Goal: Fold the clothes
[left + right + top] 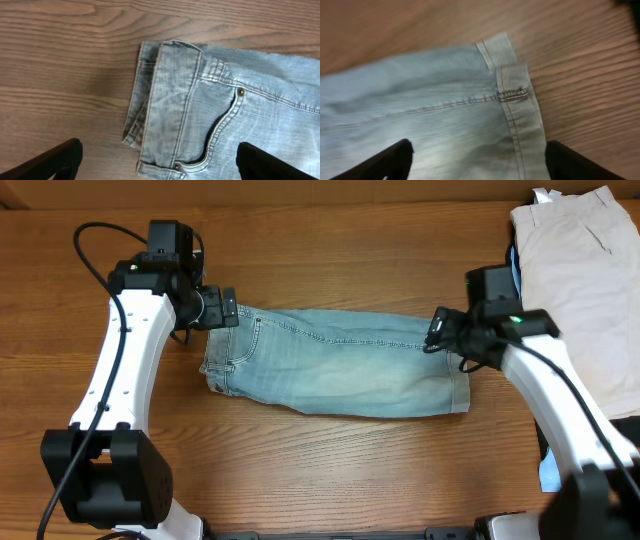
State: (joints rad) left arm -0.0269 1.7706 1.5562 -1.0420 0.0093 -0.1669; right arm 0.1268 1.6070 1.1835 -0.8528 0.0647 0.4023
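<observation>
Jeans (335, 375) lay flat on the wooden worktop (330, 480), doubled lengthwise into one long strip that stretched between the two arms. The left pincer (224, 310) hung over the waistband end, its fingers (55, 162) spread wide with nothing between them. Directly below it showed the folded waistband (172, 47), a curved pocket seam with a rivet (241, 92), and bare wood past the cloth's edge. The right pincer (440, 332) hovered at the opposite end, above a corner of the stitched hem (517, 95), its fingers (580, 165) likewise parted and gripping nothing. Neither pincer brushed the denim. Its wrist view was blurred. Beige trousers (585, 290) lay heaped beyond the right pincer at the worktop's edge, on the side away from the jeans and apart from them.
</observation>
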